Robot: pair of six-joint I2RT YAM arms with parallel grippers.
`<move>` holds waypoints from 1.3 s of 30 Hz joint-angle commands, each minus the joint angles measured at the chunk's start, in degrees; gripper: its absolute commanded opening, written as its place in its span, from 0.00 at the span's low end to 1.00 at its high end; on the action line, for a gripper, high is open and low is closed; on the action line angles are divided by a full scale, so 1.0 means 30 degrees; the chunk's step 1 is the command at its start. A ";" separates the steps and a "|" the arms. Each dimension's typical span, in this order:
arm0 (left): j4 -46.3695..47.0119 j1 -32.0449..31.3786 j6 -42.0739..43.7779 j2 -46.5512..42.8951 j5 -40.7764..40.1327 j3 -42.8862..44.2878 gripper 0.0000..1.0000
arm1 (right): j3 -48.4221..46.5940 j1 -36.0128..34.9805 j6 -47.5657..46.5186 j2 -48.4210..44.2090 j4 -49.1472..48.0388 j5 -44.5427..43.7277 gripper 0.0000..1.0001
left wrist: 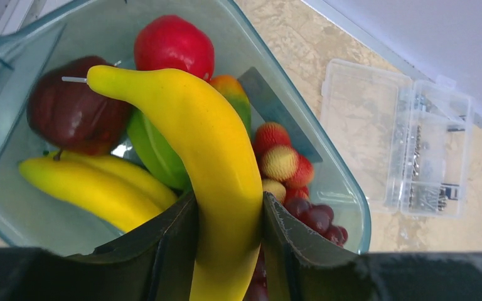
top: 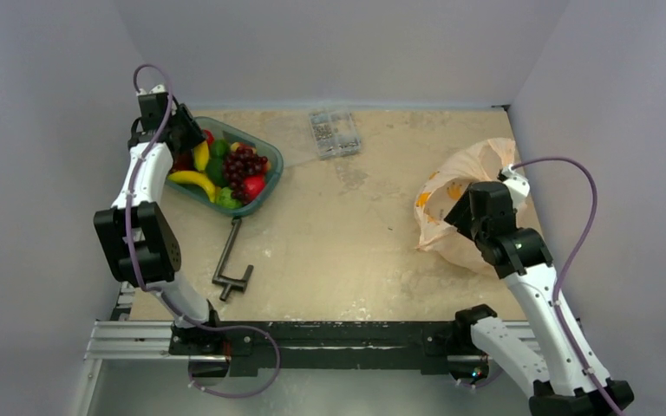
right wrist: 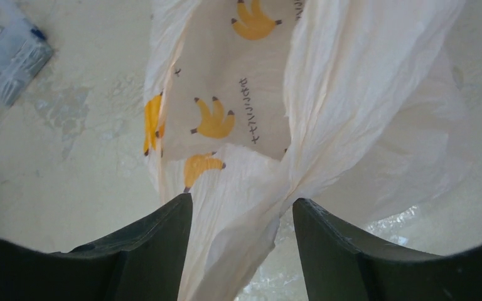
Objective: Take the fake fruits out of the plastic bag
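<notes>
My left gripper (left wrist: 229, 199) is shut on a yellow banana (left wrist: 213, 138) and holds it over the teal tray (left wrist: 351, 207). In the tray lie the other fake fruits: a red apple (left wrist: 174, 44), a dark red apple (left wrist: 72, 113), a second banana (left wrist: 94, 185), a red-yellow bunch (left wrist: 279, 160) and grapes (left wrist: 317, 219). At the right of the table lies the plastic bag (top: 473, 165), crumpled. Over it my right gripper (right wrist: 241, 200) stands open, with a loose fold of the bag (right wrist: 364, 94) hanging between the fingers. Only the printed bananas show inside the bag.
A clear box of small parts (top: 334, 133) sits at the back centre, just beyond the tray. A grey metal clamp (top: 231, 264) lies near the front left. Grey walls close in the table on three sides.
</notes>
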State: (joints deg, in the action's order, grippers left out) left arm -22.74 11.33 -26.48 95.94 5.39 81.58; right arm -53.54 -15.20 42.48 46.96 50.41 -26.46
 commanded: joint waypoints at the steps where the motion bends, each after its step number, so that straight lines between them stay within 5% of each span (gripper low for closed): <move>1: -0.0705 0.0627 0.1263 0.2198 0.1297 0.2546 0.43 | 0.0200 0.0065 -0.1874 -0.0746 -0.2005 0.2522 0.63; 9: -0.1890 0.1138 0.0911 0.4774 0.2038 0.4216 0.54 | -0.0452 0.0058 -0.3286 -0.1143 -0.2282 0.4371 0.75; 16: -0.1515 0.1144 0.0473 0.2513 0.2967 0.2805 0.60 | -0.0894 0.0058 -0.4301 -0.1460 -0.2234 0.5552 0.82; 20: -0.1716 0.0967 0.0068 0.0267 0.4790 0.1534 0.60 | -0.1607 0.0057 -0.4776 -0.1455 -0.1934 0.5642 0.87; 22: -0.1814 0.0453 -0.0004 -0.0955 0.5650 0.0817 0.60 | -0.1966 0.0057 -0.5039 -0.1520 -0.1911 0.5598 0.98; 39: -0.2037 -0.7080 -0.0055 -1.4121 0.8376 -0.2785 0.69 | -0.5522 0.0030 -0.6964 -0.3202 -0.1456 0.4360 0.99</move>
State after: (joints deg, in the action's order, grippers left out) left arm -30.96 -7.86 -25.36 63.26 27.00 74.24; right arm -65.45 -15.20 23.66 39.62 46.30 -11.09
